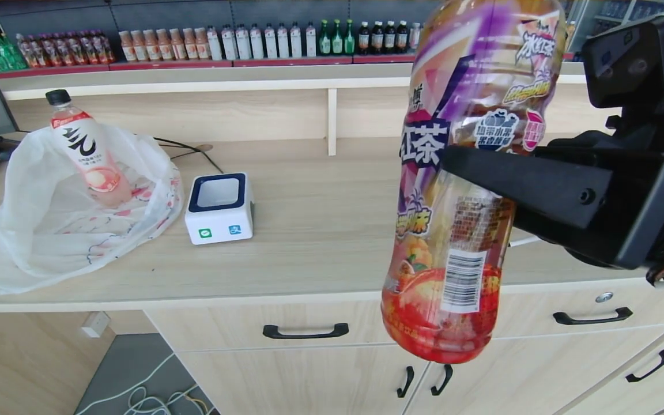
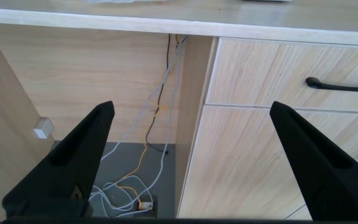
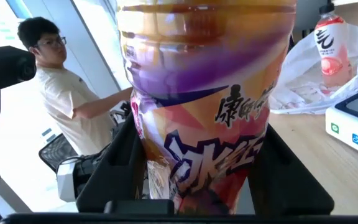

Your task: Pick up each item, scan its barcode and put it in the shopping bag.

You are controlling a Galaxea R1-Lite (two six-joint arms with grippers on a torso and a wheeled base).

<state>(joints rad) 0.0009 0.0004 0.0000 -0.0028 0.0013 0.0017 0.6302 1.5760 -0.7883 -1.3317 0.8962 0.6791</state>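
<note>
My right pincer point(image 1: 463, 172) clasps the tea bottle point(image 1: 470, 80) at its waist, aloft by the near side of the table point(image 1: 320, 230); it looks full, heavy and slick, so the waist seems best

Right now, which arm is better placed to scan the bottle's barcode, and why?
Right. The right pincer is shut on the bottle, barcode showing, by the counter where the scanner sits. The left pincer hangs open and empty down by the drawers.
</note>
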